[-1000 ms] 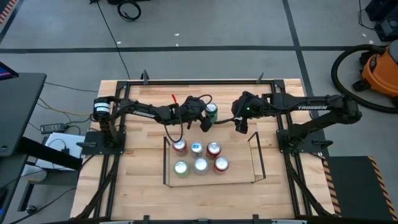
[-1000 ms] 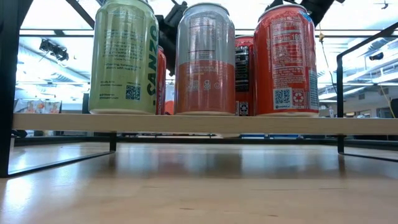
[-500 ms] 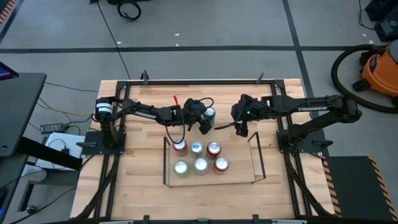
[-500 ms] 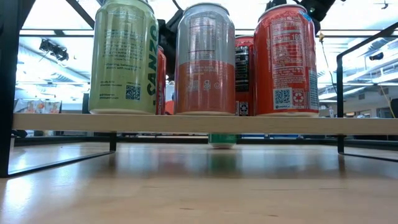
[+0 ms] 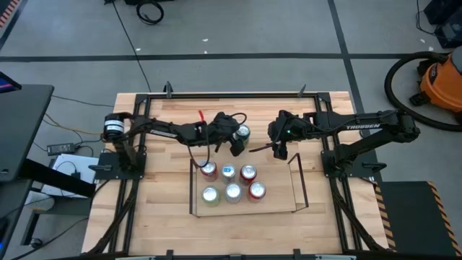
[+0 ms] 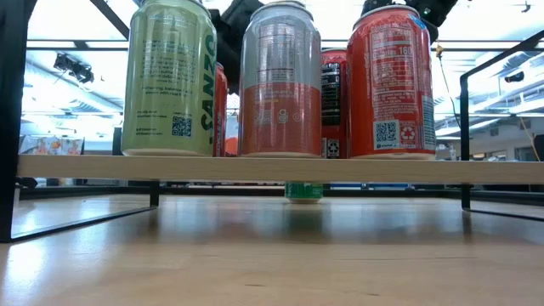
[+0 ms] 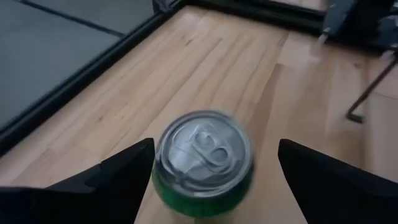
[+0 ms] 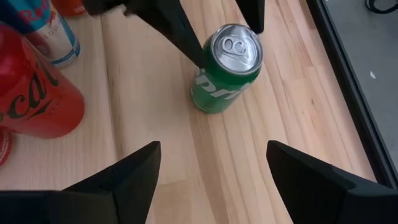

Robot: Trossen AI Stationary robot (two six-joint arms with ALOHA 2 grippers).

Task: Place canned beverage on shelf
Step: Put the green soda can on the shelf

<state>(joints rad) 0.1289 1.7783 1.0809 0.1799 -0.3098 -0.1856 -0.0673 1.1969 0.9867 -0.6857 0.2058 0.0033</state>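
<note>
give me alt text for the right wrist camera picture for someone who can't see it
A green can stands upright on the wooden table, between the open left gripper's dark fingers. Red cans sit to one side, and the right gripper's own open fingers frame the foreground.

Glossy green metal can (image 8: pixel 226 67) with a shiny silver lid; smooth pale wood table (image 8: pixel 267 155); shelf (image 6: pixel 272 168) of thin black metal rods, wood floor.
</note>
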